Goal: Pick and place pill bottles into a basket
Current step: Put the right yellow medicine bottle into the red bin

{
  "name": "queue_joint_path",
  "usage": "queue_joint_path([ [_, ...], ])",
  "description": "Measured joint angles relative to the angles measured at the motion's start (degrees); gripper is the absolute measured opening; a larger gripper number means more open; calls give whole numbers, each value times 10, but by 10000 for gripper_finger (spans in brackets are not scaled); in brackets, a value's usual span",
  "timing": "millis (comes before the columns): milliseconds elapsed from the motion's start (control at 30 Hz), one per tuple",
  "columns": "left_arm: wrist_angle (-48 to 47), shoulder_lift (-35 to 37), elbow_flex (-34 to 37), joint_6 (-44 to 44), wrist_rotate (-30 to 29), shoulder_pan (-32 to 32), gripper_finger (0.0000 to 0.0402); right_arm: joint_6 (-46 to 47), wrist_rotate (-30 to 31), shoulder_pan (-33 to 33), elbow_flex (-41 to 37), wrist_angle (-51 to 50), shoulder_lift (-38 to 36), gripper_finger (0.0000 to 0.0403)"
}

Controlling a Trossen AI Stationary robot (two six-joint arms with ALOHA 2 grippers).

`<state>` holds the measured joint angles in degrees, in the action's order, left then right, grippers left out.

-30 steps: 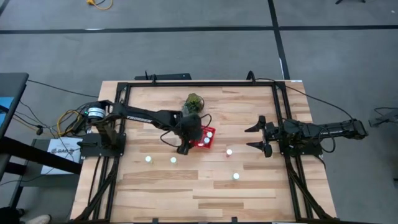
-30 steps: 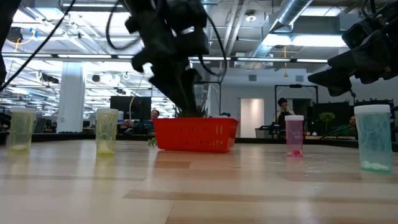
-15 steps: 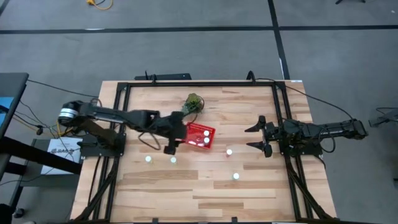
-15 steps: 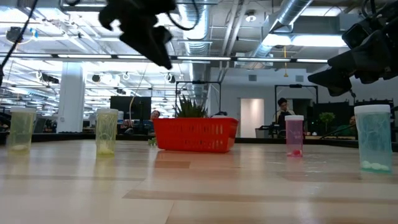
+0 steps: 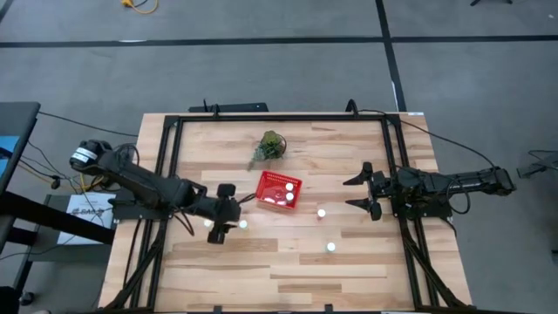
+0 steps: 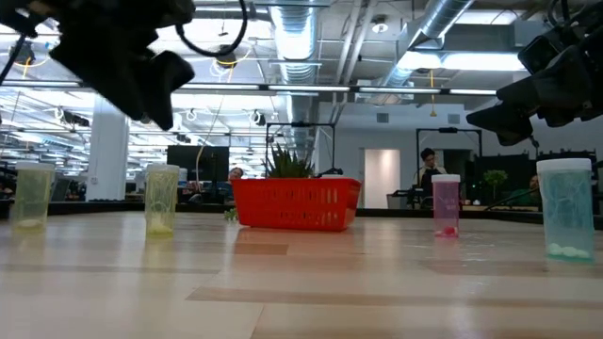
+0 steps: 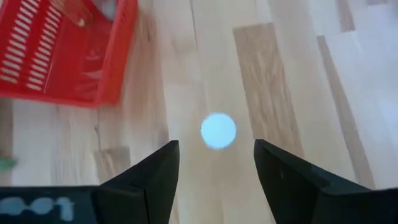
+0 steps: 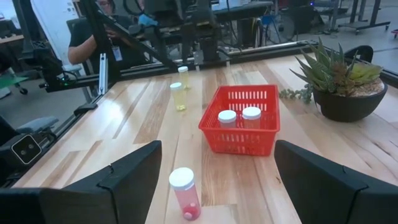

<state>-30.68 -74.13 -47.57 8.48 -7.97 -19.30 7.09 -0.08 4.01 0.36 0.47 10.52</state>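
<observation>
The table (image 5: pixel 349 262) carries a black frame; the left arm covers part of the wood in the high view. In the low view the left gripper (image 6: pixel 127 66) appears only as a dark mass cut off at the upper edge.

The basket (image 5: pixel 279 190) stands near the table centre, just in front of the potted plant (image 5: pixel 271 145). It holds two pill bottles (image 8: pixel 235 117) with white caps, upright and side by side.

The left gripper (image 5: pixel 223 222) hangs over the table beside the basket, with nothing between its half-open fingers. It is directly above one bottle (image 7: pixel 218 130) on the wood. A second ago this gripper was over the basket; it has since withdrawn toward the left side. The right gripper (image 5: pixel 364 192) waits at the right edge, fingers spread wide, unchanged.

Further bottles stand loose: one pink (image 8: pixel 184 193), one near the front (image 5: pixel 330 247).
</observation>
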Motion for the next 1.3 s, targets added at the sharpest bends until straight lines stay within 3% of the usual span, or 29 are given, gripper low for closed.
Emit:
queue_joint_path([
  [633, 124, -1, 93, 5, -5, -19, 199, 0, 0, 0, 0, 0, 0, 306],
  [1000, 155, -4, 94, -34, -14, -17, 199, 0, 0, 0, 0, 0, 0, 306],
  [1300, 193, -64, 94, -59, -3, -8, 199, 0, 0, 0, 0, 0, 0, 306],
])
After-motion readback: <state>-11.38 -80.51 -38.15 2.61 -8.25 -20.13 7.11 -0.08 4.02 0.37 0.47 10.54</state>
